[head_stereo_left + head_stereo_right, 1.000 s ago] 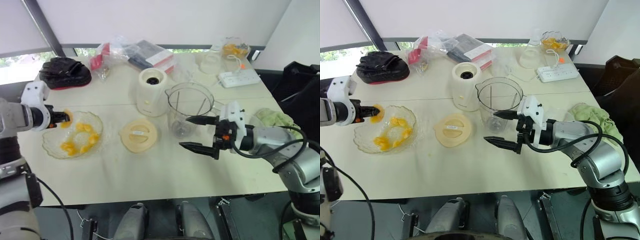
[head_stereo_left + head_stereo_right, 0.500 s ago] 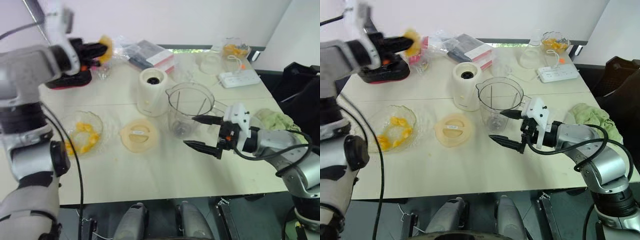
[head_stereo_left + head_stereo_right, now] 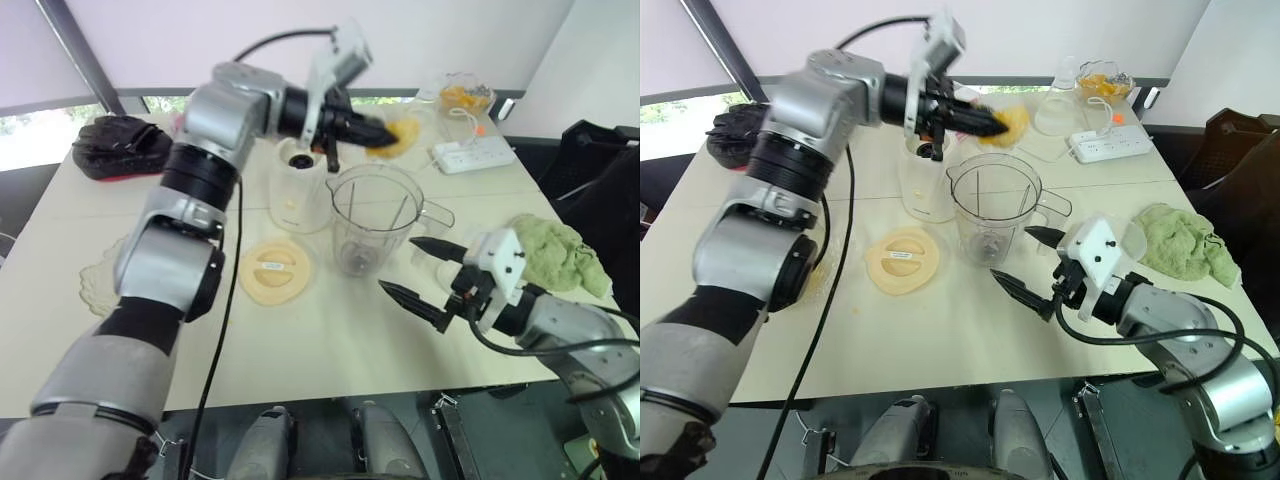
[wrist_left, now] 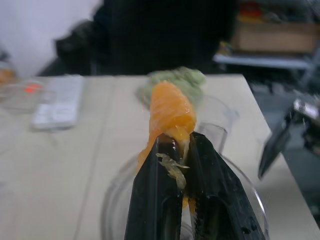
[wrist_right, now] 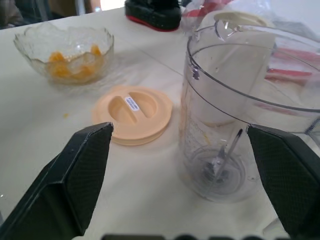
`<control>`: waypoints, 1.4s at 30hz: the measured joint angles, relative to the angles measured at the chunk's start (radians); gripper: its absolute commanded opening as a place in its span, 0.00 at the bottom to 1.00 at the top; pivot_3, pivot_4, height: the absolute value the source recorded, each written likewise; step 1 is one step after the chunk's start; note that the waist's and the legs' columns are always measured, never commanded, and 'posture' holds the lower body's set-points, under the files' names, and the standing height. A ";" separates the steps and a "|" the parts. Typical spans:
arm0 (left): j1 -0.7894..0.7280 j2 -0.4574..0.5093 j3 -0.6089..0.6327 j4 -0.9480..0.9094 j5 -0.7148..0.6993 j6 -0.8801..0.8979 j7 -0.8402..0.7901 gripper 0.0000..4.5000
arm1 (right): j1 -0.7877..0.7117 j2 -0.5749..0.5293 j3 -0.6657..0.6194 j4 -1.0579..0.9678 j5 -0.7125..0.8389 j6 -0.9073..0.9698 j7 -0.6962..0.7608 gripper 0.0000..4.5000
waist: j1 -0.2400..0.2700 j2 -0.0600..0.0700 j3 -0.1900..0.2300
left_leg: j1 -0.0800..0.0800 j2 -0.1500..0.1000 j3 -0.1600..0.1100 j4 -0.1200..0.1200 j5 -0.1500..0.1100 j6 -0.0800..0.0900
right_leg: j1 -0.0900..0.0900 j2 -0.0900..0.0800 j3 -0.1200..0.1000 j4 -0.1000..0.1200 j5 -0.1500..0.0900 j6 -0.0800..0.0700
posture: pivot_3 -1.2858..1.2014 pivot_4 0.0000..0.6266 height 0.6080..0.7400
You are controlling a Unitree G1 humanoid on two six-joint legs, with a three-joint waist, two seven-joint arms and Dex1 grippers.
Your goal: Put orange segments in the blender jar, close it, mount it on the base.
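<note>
One pale orange segment (image 4: 170, 110) is hanging in the air above the clear plastic blender jar (image 3: 378, 215), apart from its rim. Whether it is hanging squarely over the mouth is hard to judge. The left pincer (image 4: 179, 142) is pinching the segment's lower end, which is disappearing between the two black fingers (image 4: 155, 200).

The jar is standing upright and open on the pale bench (image 3: 330, 340), with its blade showing at the bottom. The cream blender base (image 3: 298, 195) is standing just behind it, partly covered by the left arm. The pale yellow round lid (image 3: 276, 270) is lying flat beside the jar.

The right pincer (image 3: 397, 265) is hovering near the jar with its fingers spread wide and gripping nothing.

The clear glass bowl of orange segments (image 5: 65, 50) is sitting to the left of the lid, and the left arm is hiding most of it from the head camera. A crumpled green cloth (image 3: 555, 255) is lying at the bench's right edge, and a white power strip (image 3: 470, 155) is lying farther back.
</note>
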 measured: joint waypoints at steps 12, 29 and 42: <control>0.008 -0.056 -0.043 0.229 0.151 -0.244 -0.102 0.35 | 0.070 0.000 -0.035 -0.055 0.003 0.003 -0.069 1.00 | 0.003 -0.001 0.000 | 0.000 0.000 0.000 0.000 0.000 0.001 | 0.000 0.000 -0.001 0.000 0.000 0.000 | 0.52 0.24 1.00; 0.067 -0.002 0.121 0.073 0.088 -0.205 -0.075 0.99 | 0.105 -0.006 -0.050 -0.054 0.015 0.003 -0.053 1.00 | -0.001 0.000 0.000 | 0.000 0.000 0.000 0.000 0.000 0.001 | 0.001 0.000 0.000 0.000 0.000 0.000 | 0.52 0.24 1.00; 0.558 0.349 0.200 -0.634 -0.102 0.087 -0.144 0.99 | 0.139 0.098 -0.127 0.034 -0.130 -0.115 -0.157 1.00 | 0.012 0.000 0.000 | 0.002 0.000 -0.002 0.002 0.000 0.000 | 0.004 -0.001 0.001 0.001 0.000 0.000 | 0.52 0.24 1.00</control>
